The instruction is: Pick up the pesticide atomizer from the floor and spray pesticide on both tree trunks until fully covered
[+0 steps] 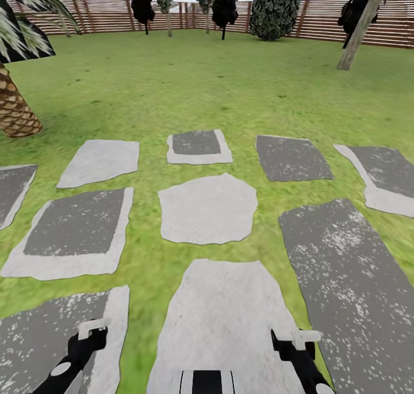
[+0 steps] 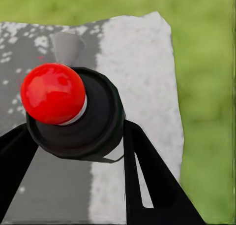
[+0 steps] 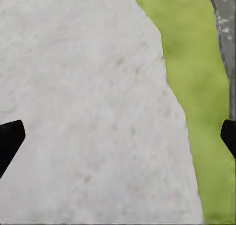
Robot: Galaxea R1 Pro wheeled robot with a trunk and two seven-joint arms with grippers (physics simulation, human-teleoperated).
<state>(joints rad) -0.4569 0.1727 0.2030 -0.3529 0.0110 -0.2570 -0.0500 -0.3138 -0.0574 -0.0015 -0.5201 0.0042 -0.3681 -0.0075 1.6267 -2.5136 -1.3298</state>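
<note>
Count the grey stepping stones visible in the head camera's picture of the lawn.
10 stepping stones: five across the far row; two in the middle row; three nearest the robot. Others may lie beyond the picture's edges.

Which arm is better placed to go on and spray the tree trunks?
Left. The left pincer grips a dark round body with a red tip, apparently the pesticide atomizer. The right pincer hangs open over a pale stepping stone, with nothing between its fingers.
</note>
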